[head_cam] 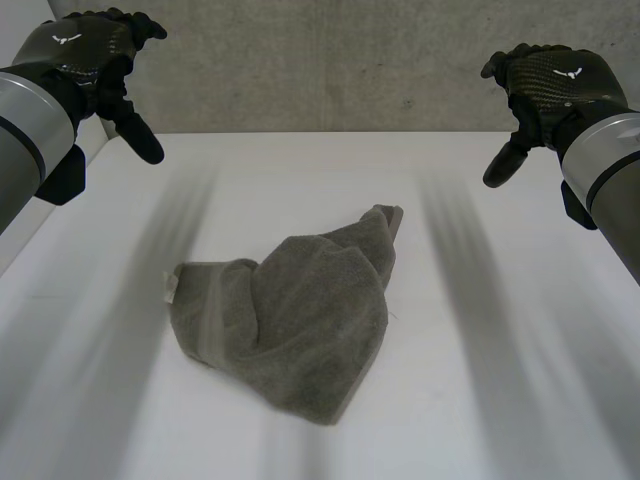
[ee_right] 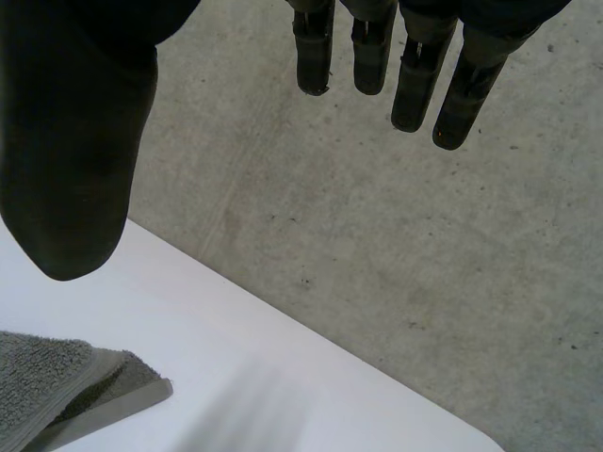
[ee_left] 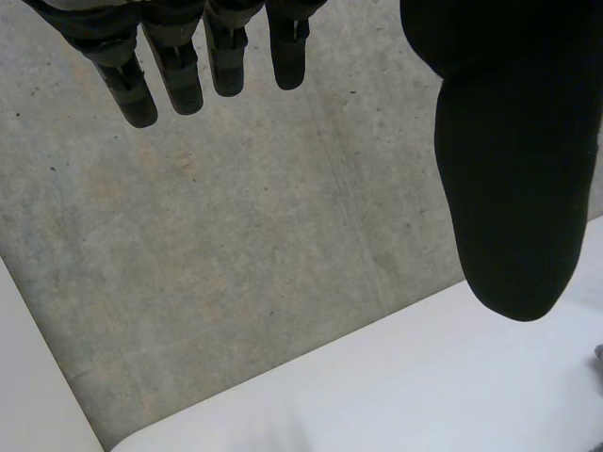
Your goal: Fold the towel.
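Head view overlooks the table (head_cam: pixel 300 170) from behind; wrist views face its far edge, the right catching the towel (head_cam: pixel 300 320).

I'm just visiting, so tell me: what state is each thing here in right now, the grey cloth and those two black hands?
towel: crumpled in a loose heap on the table, not yet folded, touched by neither hand.
left hand: open, fingers straight, holding nothing, up clear of the towel.
right hand: open, fingers straight, holding nothing, up clear of the towel.
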